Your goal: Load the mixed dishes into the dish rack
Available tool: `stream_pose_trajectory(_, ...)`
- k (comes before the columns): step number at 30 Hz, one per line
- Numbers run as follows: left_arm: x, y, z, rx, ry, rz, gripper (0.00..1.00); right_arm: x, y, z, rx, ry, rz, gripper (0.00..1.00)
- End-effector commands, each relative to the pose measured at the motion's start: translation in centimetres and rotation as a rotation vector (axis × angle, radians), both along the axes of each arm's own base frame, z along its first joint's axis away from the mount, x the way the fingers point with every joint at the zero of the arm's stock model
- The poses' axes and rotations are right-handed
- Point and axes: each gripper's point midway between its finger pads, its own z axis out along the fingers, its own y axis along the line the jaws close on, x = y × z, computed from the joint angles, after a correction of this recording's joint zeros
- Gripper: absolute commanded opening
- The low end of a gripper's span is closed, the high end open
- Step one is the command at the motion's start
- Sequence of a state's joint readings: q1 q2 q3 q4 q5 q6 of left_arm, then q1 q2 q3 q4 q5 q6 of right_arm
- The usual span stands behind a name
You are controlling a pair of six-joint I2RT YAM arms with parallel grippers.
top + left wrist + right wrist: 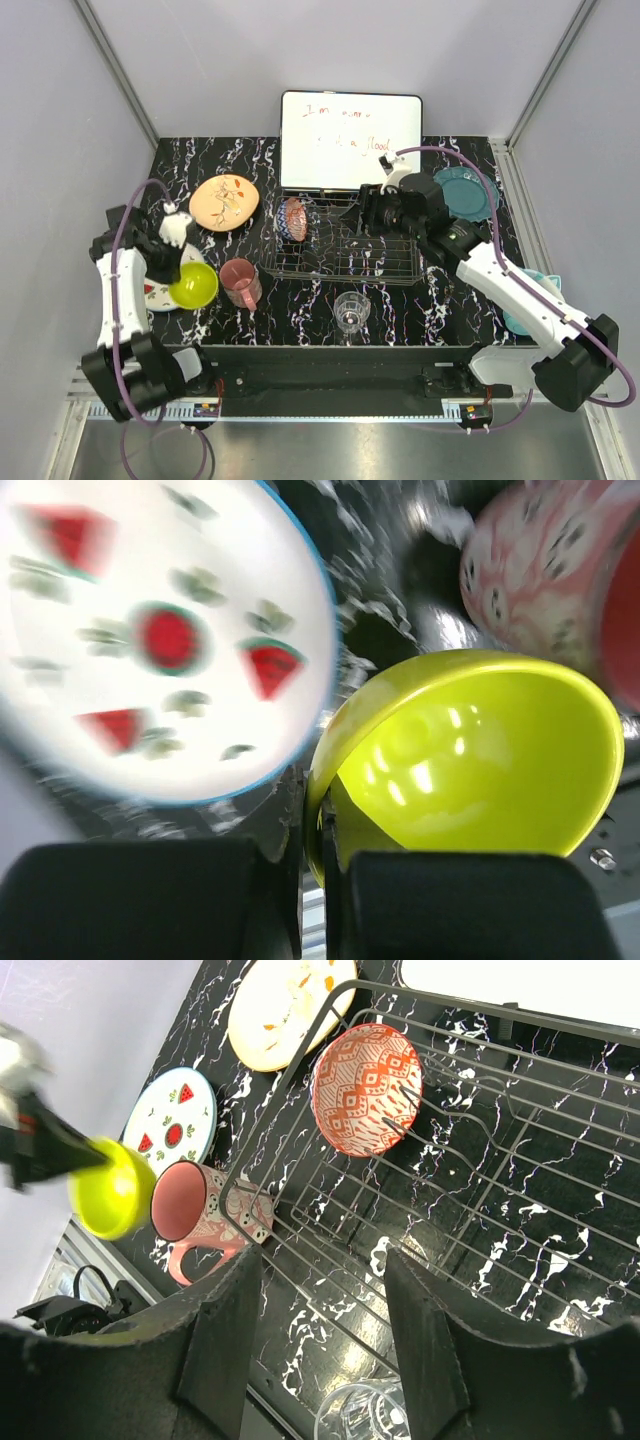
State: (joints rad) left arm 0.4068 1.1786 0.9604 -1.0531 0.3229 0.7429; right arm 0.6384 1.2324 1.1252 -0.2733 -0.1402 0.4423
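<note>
Black fingers (pixel 150 900) of the left gripper (pixel 312 865) fill the bottom of the left wrist view, and they're clamped tight on the thin rim of the glossy lime-green bowl (pixel 470 770). That bowl is tipped up on its side with its smooth hollow facing the lens. Whether its lower edge touches the table cannot be told. Just to one side lies the flat white plate with red watermelon slices and a blue rim (pixel 150 640), blurred here. On the other side, close by, stands the pink patterned mug (pixel 545 570), so it's a tight pocket at the table's left edge.

Over to the right gripper (pixel 320 1330): its jaws stand apart with nothing between them, hovering above the rectangular dark wire dish rack (pixel 520 1160). Only one thing is in the rack, the red patterned bowl (pixel 365 1088), propped on edge among the prongs at its left end. The rest of the grid is bare wire over the black white-veined marble tabletop (pixel 440 310).

Outside the rack, the round peach plate (pixel 224 202) lies flat off its far-left corner. The clear glass (pixel 351 310) stands upright just in front of its near edge. The teal plate (pixel 466 192) sits at the far right, partly behind the right arm. A white handwritten whiteboard (pixel 350 127) leans behind the rack.
</note>
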Motion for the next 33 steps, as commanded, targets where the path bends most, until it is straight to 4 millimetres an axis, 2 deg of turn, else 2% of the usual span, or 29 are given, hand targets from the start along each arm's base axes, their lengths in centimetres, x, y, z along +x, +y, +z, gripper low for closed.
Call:
stream_pose_trajectory(1,0.6,0.0,9.4,0.178,-0.213,0.033,0.0,-0.1,-0.6,1.4,0.026,-0.038,-0.014,0.59)
stream_pose_trajectory(3,0.6,-0.4,12.7,0.292,-0.299,0.047,0.0,-0.2,-0.6,1.4,0.03,-0.033,-0.019,0.59)
stream_pose_trajectory(4,1.3,-1.8,15.2,0.325,-0.376,0.004,0.0,-0.3,-0.7,1.3,0.037,-0.027,-0.025,0.58)
stream_pose_trajectory(5,1.3,-0.9,16.5,0.4,-0.397,0.076,0.0,-0.3,-0.7,1.3,0.039,-0.024,-0.028,0.57)
stream_pose_trajectory(6,1.7,-1.1,17.5,0.428,-0.424,0.088,0.0,-0.3,-0.9,1.3,0.042,-0.024,-0.036,0.57)
stream_pose_trajectory(7,2.5,-2.4,19.3,0.445,-0.479,0.066,0.0,-0.4,-0.9,1.3,0.044,-0.02,-0.037,0.56)
stream_pose_trajectory(8,3.1,-1.6,19.9,0.529,-0.475,0.129,0.0,-0.5,-1.1,1.4,0.048,-0.022,-0.044,0.56)
stream_pose_trajectory(10,4.1,-2.6,21.6,0.563,-0.53,0.125,0.0,-0.8,-1.6,1.6,0.05,-0.025,-0.056,0.56)
stream_pose_trajectory(12,5.5,-2.3,22.3,0.639,-0.525,0.145,0.0,-1.1,-2.1,1.6,0.047,-0.03,-0.071,0.55)
stream_pose_trajectory(13,6.1,-3.7,22.7,0.663,-0.555,0.1,0.0,-1.5,-2.5,1.8,0.046,-0.033,-0.077,0.55)
stream_pose_trajectory(14,6.5,-3.3,23.3,0.78,-0.556,0.105,0.0,-1.5,-3.0,1.7,0.04,-0.034,-0.093,0.55)
stream_pose_trajectory(15,7.1,-4.0,23.9,0.813,-0.586,0.112,0.0,-1.6,-3.4,1.8,0.037,-0.037,-0.102,0.55)
stream_pose_trajectory(16,7.9,-5.4,23.8,0.841,-0.588,0.083,0.0,-1.9,-3.8,1.9,0.035,-0.038,-0.112,0.55)
stream_pose_trajectory(18,8.2,-6.3,24.6,0.881,-0.622,0.138,0.0,-2.0,-4.5,1.7,0.028,-0.036,-0.139,0.54)
stream_pose_trajectory(19,8.4,-7.9,24.6,0.91,-0.649,0.134,0.0,-2.2,-4.8,1.9,0.033,-0.035,-0.147,0.54)
stream_pose_trajectory(21,8.3,-9.8,24.9,0.91,-0.693,0.137,0.0,-2.3,-5.1,1.8,0.038,-0.025,-0.162,0.54)
stream_pose_trajectory(22,8.5,-11.7,24.3,0.833,-0.712,0.119,0.0,-2.4,-5.2,1.8,0.039,-0.021,-0.167,0.54)
stream_pose_trajectory(24,8.2,-13.0,23.9,0.799,-0.707,0.095,0.0,-2.4,-5.3,1.6,0.037,-0.012,-0.17,0.53)
stream_pose_trajectory(25,8.1,-14.4,23.4,0.776,-0.715,0.092,0.0,-2.4,-5.3,1.7,0.037,-0.01,-0.172,0.53)
stream_pose_trajectory(28,7.7,-16.3,22.0,0.708,-0.711,0.095,0.0,-2.5,-5.5,1.7,0.037,-0.006,-0.18,0.53)
stream_pose_trajectory(33,7.6,-18.3,19.6,0.632,-0.682,0.111,0.0,-2.7,-5.7,2.0,0.051,-0.004,-0.187,0.53)
